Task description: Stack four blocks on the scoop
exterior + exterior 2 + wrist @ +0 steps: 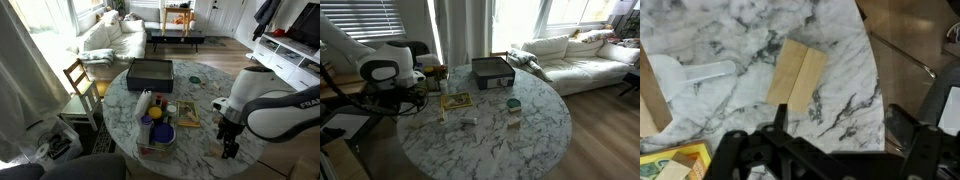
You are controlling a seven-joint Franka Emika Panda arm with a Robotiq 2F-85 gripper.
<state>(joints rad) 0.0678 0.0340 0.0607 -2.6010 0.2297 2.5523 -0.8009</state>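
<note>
Two pale tan wooden blocks [797, 75] lie flat, side by side and touching, on the marble table in the wrist view. A white scoop [688, 78] lies to their left, apart from them, with its handle pointing toward the blocks. My gripper [840, 130] hovers above the table on the near side of the blocks, open and empty, with its dark fingers spread. In an exterior view the gripper [230, 143] hangs near the table's edge. Another block shows clearly at the bottom left of the wrist view.
The round marble table [200, 80] carries a black box [150, 71], a white bottle [145, 103], a blue bowl [157, 134] and a flat tan board [188, 115]. A small teal object [513, 105] sits mid-table. The table edge [875, 70] runs close beside the blocks.
</note>
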